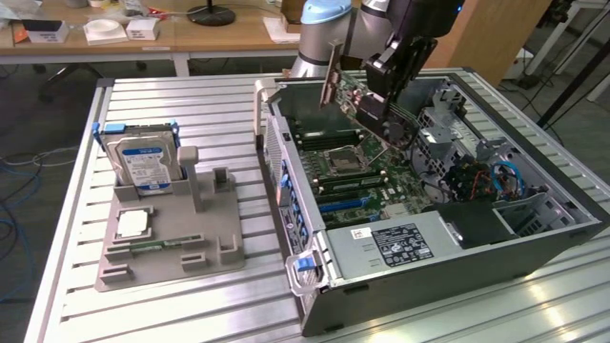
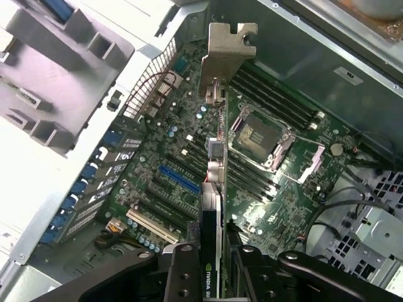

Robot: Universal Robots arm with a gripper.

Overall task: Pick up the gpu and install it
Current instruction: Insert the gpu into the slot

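My tool (image 2: 211, 261) is clamped on the thin, dark green-black gpu (image 2: 215, 189), held above the green motherboard (image 1: 381, 179) inside the open grey computer case (image 1: 458, 264), where a skewed descent could jam its silver bracket (image 2: 230, 53) against the case wall.

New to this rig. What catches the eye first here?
The gripper grips the gpu and holds it on edge above the open computer case, over the motherboard. On the exterior view's left, a hard drive with a blue-white label stands upright in a gray fixture.
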